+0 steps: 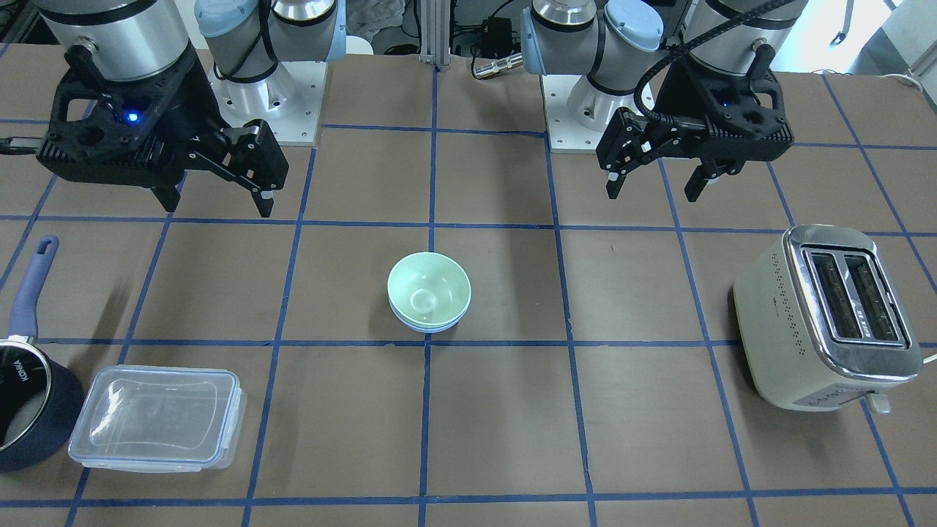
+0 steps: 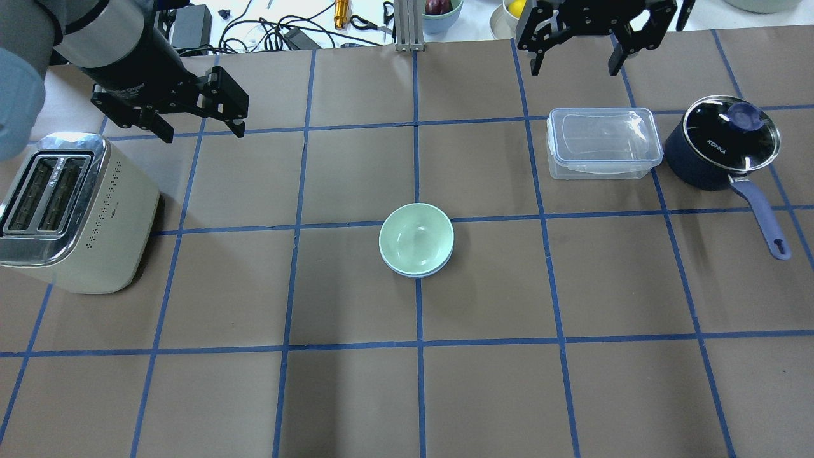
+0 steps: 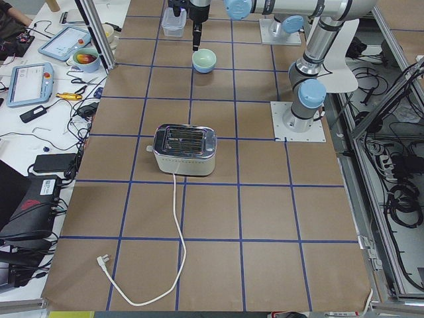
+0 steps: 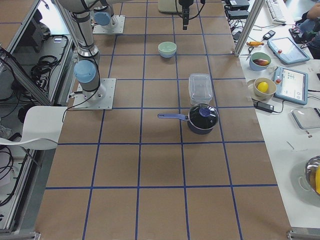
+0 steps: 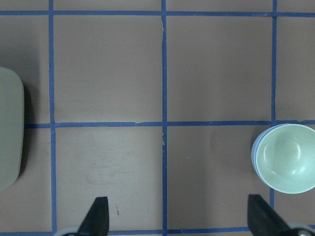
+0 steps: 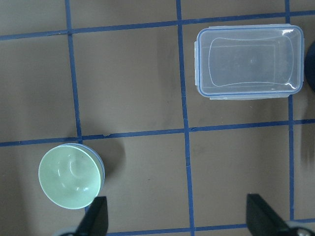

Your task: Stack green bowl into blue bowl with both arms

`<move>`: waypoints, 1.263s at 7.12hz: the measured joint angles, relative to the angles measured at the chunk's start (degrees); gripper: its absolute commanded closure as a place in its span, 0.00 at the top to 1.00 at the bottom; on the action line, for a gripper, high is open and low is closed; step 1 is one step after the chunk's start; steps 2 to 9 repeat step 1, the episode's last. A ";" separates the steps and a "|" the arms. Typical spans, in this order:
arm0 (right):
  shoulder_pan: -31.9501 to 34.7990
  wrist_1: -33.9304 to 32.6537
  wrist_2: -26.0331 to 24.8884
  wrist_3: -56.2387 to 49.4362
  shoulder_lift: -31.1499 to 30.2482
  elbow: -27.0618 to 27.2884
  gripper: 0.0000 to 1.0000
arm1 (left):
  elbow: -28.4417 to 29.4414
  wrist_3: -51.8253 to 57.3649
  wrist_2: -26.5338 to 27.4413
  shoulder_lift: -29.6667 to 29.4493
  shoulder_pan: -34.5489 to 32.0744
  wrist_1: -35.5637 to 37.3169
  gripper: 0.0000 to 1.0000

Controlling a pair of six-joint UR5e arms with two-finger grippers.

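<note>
Left gripper (image 2: pixel 204 133) and right gripper (image 2: pixel 575 69) gape (saucepan lid (image 2: pixel 717 141) reads KONKA).

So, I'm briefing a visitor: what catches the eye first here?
The green bowl sits nested in the blue bowl at the table's middle. The left gripper and right gripper hang open and empty, clear of them. A cream toaster stands at the robot's left, a navy saucepan at its right.

One word reads clearly: "KONKA", in white capitals on the glass lid of the dark navy saucepan with the long purple-blue handle (image 2: pixel 722 143). The front-facing view shows the same lettering sideways. A small mark on the side of the cream two-slot toaster with the chrome top (image 2: pixel 76 213) is too small to read.
</note>
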 measured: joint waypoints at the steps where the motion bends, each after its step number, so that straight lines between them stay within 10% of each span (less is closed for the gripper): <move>1: -0.02 -0.01 0.00 0.65 0.01 0.01 1.00 | 0.00 0.00 -0.01 0.00 0.02 0.00 1.00; 9: -0.02 -0.01 0.00 0.65 0.01 0.01 1.00 | 0.00 0.00 -0.01 0.00 0.02 0.00 1.00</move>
